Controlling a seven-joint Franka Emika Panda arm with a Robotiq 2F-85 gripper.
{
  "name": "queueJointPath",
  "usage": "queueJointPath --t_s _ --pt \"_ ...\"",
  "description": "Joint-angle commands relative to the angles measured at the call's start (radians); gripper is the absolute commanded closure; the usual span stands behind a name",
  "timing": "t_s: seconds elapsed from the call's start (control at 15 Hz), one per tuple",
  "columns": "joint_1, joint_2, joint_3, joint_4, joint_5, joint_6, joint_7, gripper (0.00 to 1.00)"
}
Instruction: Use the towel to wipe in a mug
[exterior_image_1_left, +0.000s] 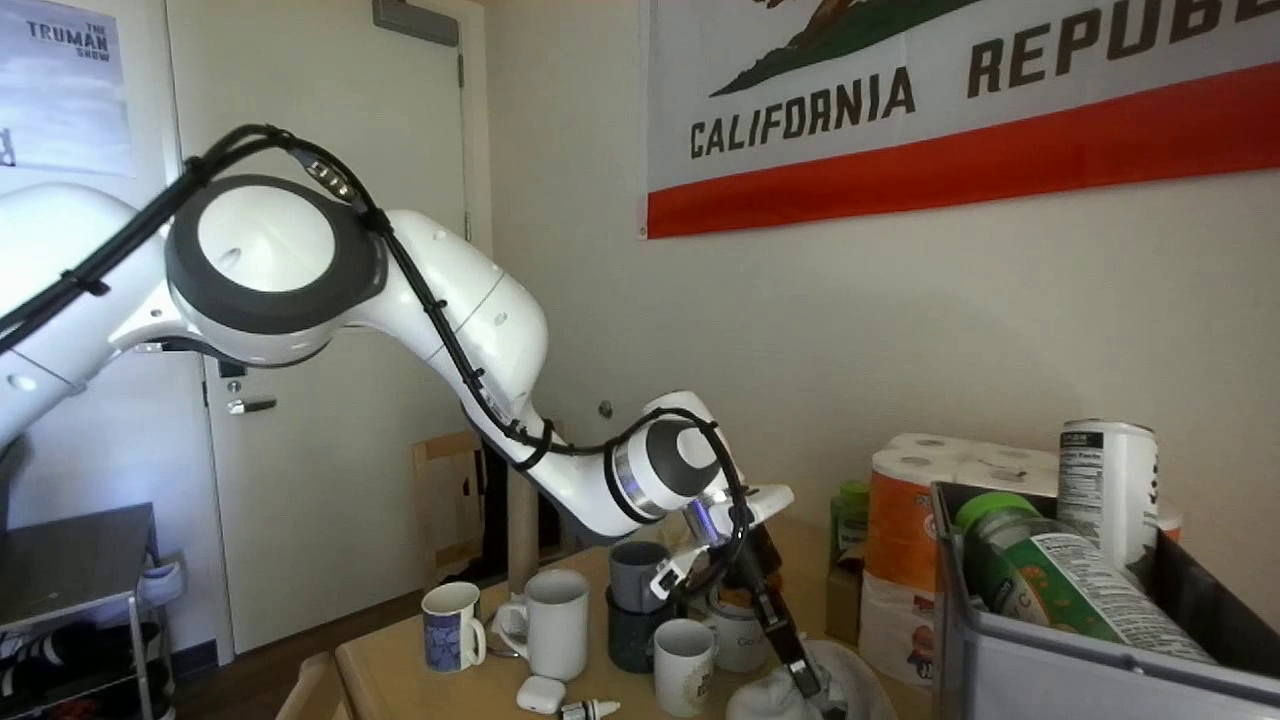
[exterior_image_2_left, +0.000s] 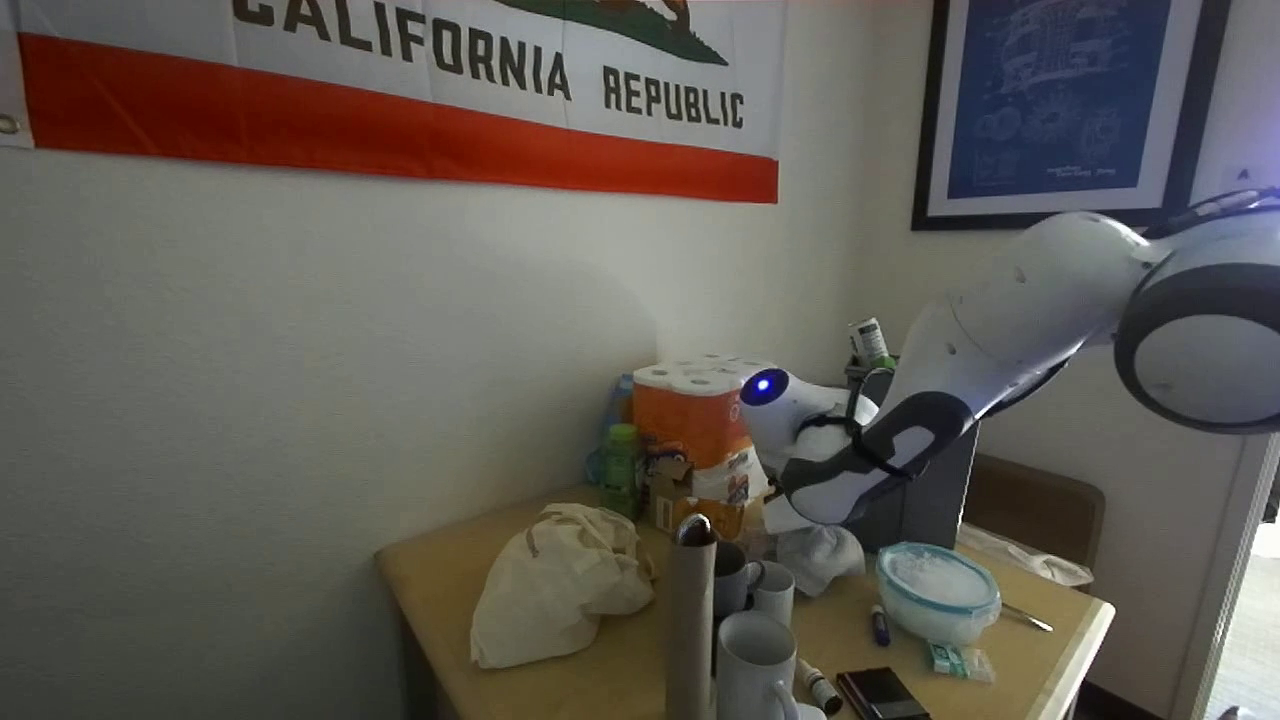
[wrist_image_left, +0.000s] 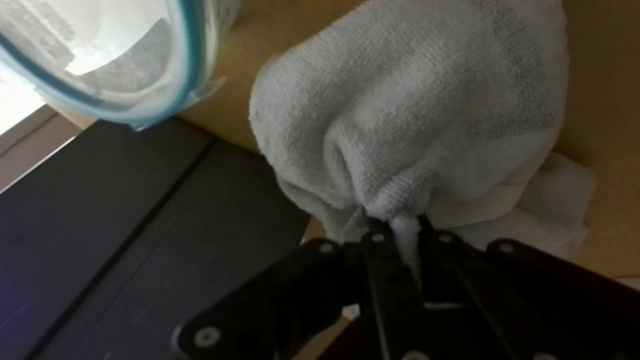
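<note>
A white towel (wrist_image_left: 410, 115) lies bunched on the table in the wrist view; it also shows in both exterior views (exterior_image_1_left: 772, 696) (exterior_image_2_left: 820, 556). My gripper (wrist_image_left: 400, 227) is shut on a fold of the towel, which is pinched between its fingers. In an exterior view the gripper (exterior_image_1_left: 820, 692) points down into the towel. Several mugs stand beside it: a white mug (exterior_image_1_left: 684, 668) nearest, a white mug with lettering (exterior_image_1_left: 740, 640) behind, a grey mug (exterior_image_1_left: 637, 577) stacked on a dark mug (exterior_image_1_left: 630, 636), a tall white mug (exterior_image_1_left: 557, 622) and a blue-patterned mug (exterior_image_1_left: 452, 626).
A grey bin (exterior_image_1_left: 1100, 660) with a can and a jar stands beside the towel. Paper rolls (exterior_image_1_left: 905, 530) stand behind. A blue-lidded bowl (exterior_image_2_left: 938, 600), a cardboard tube (exterior_image_2_left: 690, 630), a cloth bag (exterior_image_2_left: 560, 590), a marker (exterior_image_2_left: 880, 625) and a dark notebook (exterior_image_2_left: 882, 692) are on the table.
</note>
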Motion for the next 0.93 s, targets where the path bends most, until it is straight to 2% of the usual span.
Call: queueJointPath --t_s 0.0,0.2,0.53,0.87 --pt "0.027 -0.119 -0.001 -0.036 -0.046 -0.136 -0.015 0.97" --pt "0.007 -0.201 0.053 -0.042 -0.069 -0.205 -0.068 0.97" --pt "-0.076 -0.311 0.188 -0.046 0.022 -0.23 -0.283 0.97" --pt "-0.105 -0.396 0.252 -0.043 0.078 -0.316 -0.439 0.97"
